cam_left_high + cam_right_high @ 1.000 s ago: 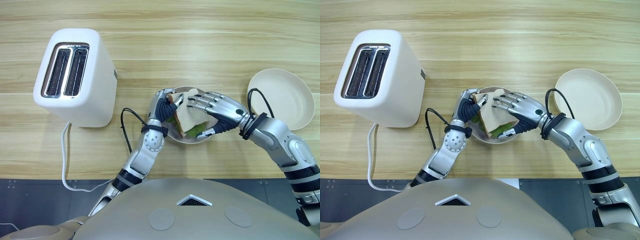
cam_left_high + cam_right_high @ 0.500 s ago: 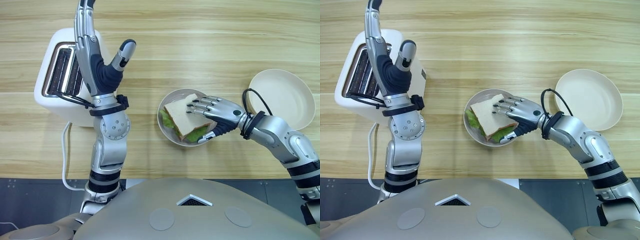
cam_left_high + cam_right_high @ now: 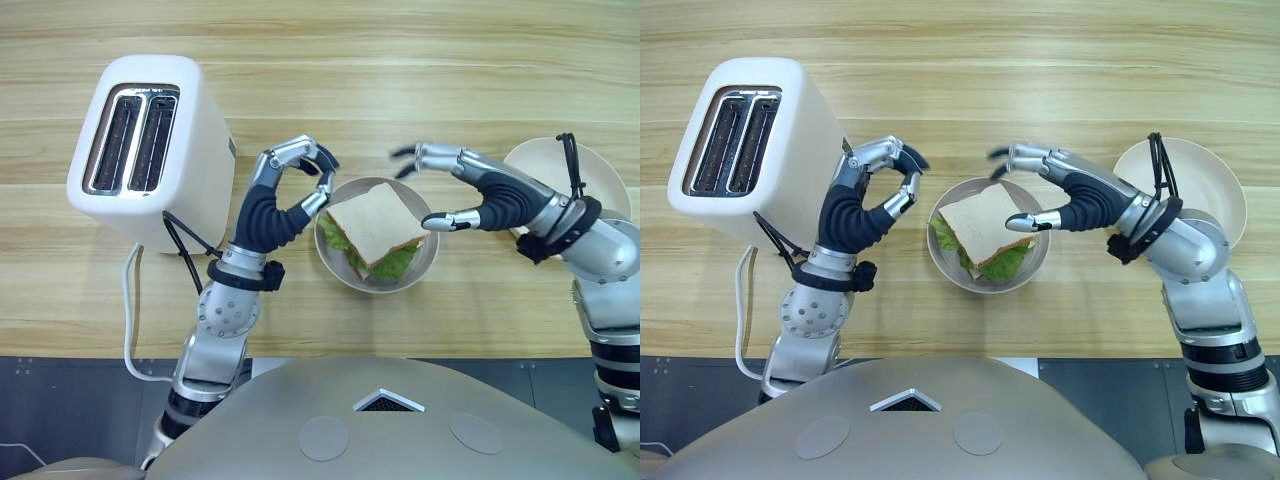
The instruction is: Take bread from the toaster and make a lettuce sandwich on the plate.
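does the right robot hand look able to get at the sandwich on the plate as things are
Probably yes. The right robot hand is open, close by the right side of the sandwich, with nothing between them. The left robot hand is curled at the left rim of the plate, off the sandwich.

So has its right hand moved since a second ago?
Yes. The right hand has lifted off the sandwich and drawn back toward the empty bowl on the right.

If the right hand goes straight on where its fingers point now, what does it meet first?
Probably the left hand, across the plate; if lower, the top bread first. Height is unclear.
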`<state>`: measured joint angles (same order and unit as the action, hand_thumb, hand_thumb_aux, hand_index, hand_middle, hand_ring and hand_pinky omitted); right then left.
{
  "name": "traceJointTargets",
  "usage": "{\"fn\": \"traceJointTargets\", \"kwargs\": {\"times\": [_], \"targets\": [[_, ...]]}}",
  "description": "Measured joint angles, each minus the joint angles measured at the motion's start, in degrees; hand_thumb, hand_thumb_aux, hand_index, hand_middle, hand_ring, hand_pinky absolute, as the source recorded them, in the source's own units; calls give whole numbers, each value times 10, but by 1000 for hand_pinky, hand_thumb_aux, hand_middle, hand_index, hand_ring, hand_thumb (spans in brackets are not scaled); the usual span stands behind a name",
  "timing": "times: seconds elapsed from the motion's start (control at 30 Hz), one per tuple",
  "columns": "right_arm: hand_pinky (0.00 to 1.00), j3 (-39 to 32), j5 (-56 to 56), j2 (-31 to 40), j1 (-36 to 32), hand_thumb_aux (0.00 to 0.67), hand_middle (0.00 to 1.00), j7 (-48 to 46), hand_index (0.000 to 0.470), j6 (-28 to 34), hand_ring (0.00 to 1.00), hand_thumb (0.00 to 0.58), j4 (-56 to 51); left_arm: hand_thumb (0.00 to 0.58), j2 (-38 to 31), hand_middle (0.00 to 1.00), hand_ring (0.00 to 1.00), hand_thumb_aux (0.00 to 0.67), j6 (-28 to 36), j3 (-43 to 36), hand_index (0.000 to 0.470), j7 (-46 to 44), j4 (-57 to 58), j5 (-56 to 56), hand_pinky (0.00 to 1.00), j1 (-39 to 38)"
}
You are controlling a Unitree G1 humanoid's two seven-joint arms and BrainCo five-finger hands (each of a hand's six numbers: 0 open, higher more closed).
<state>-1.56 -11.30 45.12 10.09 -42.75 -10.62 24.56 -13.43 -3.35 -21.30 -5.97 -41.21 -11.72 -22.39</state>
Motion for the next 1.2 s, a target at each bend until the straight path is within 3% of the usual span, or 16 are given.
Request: {"fn": "traceJointTargets", "kwargs": {"times": [0.1, 0.27, 0.43, 0.63, 0.73, 1.0, 1.2], "targets": [[1000, 17, -87, 40, 56, 670, 1000, -116, 470, 11, 1000, 580, -45, 580, -71, 1000, 1000, 670, 20, -13, 470, -86, -44, 47, 1000, -53], [1000, 22, -119, 84, 98, 670, 1000, -257, 470, 8, 1000, 580, -140, 580, -172, 1000, 1000, 670, 21, -40, 470, -186, -13, 67, 1000, -124], [1000, -24, 8, 84, 86, 670, 1000, -250, 470, -41, 1000, 580, -186, 580, -191, 1000, 1000, 670, 22, -57, 470, -190, 129, -15, 1000, -97], [1000, -88, 120, 77, 45, 670, 1000, -230, 470, -80, 1000, 580, -225, 580, -134, 1000, 1000, 670, -6, -98, 470, -164, 220, -47, 1000, -30], [1000, -112, 133, 59, 5, 670, 1000, -227, 470, -96, 1000, 580, -254, 580, -121, 1000, 1000, 670, -15, -105, 470, -161, 242, -47, 1000, -10], [1000, -170, 170, -32, -178, 670, 1000, -195, 470, -142, 1000, 580, -427, 580, -111, 1000, 1000, 670, -22, -103, 470, -146, 265, -47, 1000, 13], [1000, -202, 188, -109, -280, 670, 1000, -163, 470, -180, 1000, 580, -555, 580, -97, 1000, 1000, 670, 0, -39, 470, -109, 346, -48, 1000, 111]]}}
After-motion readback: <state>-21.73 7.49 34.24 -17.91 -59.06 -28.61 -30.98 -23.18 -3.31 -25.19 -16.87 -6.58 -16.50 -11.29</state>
